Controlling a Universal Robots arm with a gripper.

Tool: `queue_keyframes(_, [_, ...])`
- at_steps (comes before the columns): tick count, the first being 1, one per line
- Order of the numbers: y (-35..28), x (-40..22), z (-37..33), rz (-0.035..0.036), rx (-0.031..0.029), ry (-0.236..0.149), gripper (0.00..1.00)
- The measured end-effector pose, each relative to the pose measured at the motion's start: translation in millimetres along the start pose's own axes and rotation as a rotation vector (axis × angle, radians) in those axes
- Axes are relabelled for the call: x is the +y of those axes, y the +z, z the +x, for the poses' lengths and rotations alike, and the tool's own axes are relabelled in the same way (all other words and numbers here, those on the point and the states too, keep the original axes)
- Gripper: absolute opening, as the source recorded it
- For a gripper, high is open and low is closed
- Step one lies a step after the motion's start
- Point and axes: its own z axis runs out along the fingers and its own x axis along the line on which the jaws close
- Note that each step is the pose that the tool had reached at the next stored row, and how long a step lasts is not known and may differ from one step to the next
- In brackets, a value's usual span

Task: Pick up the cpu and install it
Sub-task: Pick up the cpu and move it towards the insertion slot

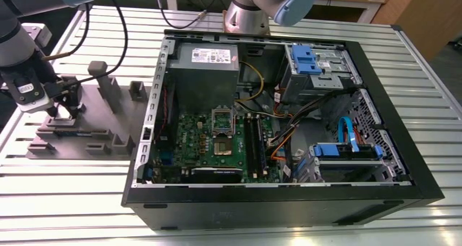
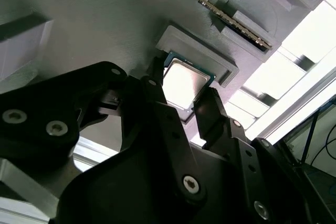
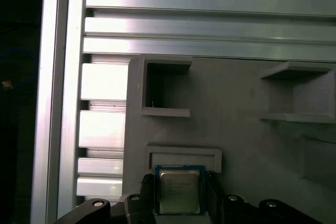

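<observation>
- Over at the exterior view's left, the pincer [image 1: 64, 114] hangs low over a grey holder block [image 1: 97, 128] on the slatted desk [image 1: 72, 187].
- In both wrist views its black fingers [image 2: 157, 95] straddle the cpu [image 2: 184, 80] [image 3: 180, 190] at two opposite edges, silvery top showing.
- The chip sits just beside its shallow grey pocket [image 3: 184, 156] in the block.
- The open computer case [image 1: 289, 205] lies well apart, toward the exterior view's right.
</observation>
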Motion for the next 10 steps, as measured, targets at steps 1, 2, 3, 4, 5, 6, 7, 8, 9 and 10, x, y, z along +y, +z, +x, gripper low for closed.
queue_keyframes(1, [0.2,0.0,0.1,-0.0001,-0.0003,0.000,0.51])
queue_keyframes(2, [0.5,0.0,0.2,0.0000,-0.0005,0.000,0.51])
queue_keyframes(3, [0.8,0.0,0.2,0.0000,-0.0011,0.000,0.51])
queue_keyframes(4, [1.1,-0.1,0.2,0.0000,-0.0015,0.000,0.51])
queue_keyframes(5, [1.3,-0.1,0.2,0.0001,-0.0020,0.000,0.51])
queue_keyframes(6, [1.4,-0.1,0.2,0.0001,-0.0023,0.000,0.51])
queue_keyframes(7, [1.5,-0.1,0.2,0.0001,-0.0025,0.000,0.51])
queue_keyframes(8, [1.5,-0.1,0.2,0.0001,-0.0026,0.000,0.51])
queue_keyframes(9, [1.6,-0.1,0.2,0.0001,-0.0027,-0.001,0.51])
queue_keyframes(10, [1.6,-0.1,0.2,0.0001,-0.0027,-0.001,0.51])
